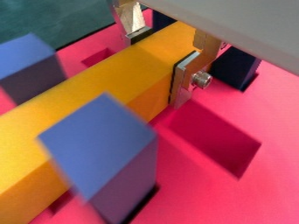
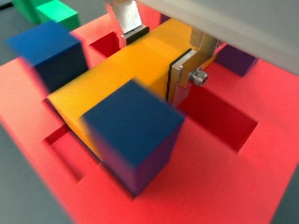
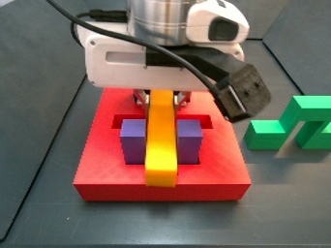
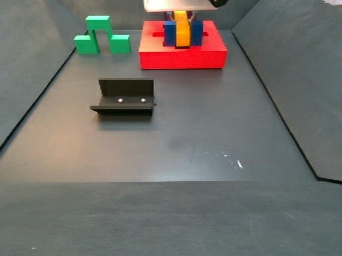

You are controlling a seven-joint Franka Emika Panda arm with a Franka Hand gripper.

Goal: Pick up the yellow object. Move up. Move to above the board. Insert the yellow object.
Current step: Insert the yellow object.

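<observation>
The yellow object (image 1: pixel 111 92) is a long orange-yellow bar lying across the red board (image 1: pixel 216 197), between the blue posts (image 1: pixel 100 153). My gripper (image 1: pixel 158 51) is shut on it, one silver finger (image 1: pixel 187 79) against each long side. The other wrist view shows the same grip (image 2: pixel 156 51) on the yellow object (image 2: pixel 122 83) over the board (image 2: pixel 251 188). In a side view the gripper (image 3: pixel 159 97) hangs over the board (image 3: pixel 116 184), and the yellow object (image 3: pixel 159 145) sits low between two purple posts (image 3: pixel 134 143). I cannot tell whether it touches the slot's bottom. The far side view shows the gripper (image 4: pixel 181 20), yellow object (image 4: pixel 181 34) and board (image 4: pixel 183 58).
A green stepped block (image 3: pixel 295 126) stands on the dark floor beside the board; the far side view shows the green block (image 4: pixel 100 38) too. The dark fixture (image 4: pixel 124 98) stands on the floor, well away from the board. Open recessed slots (image 1: pixel 228 140) lie beside the bar.
</observation>
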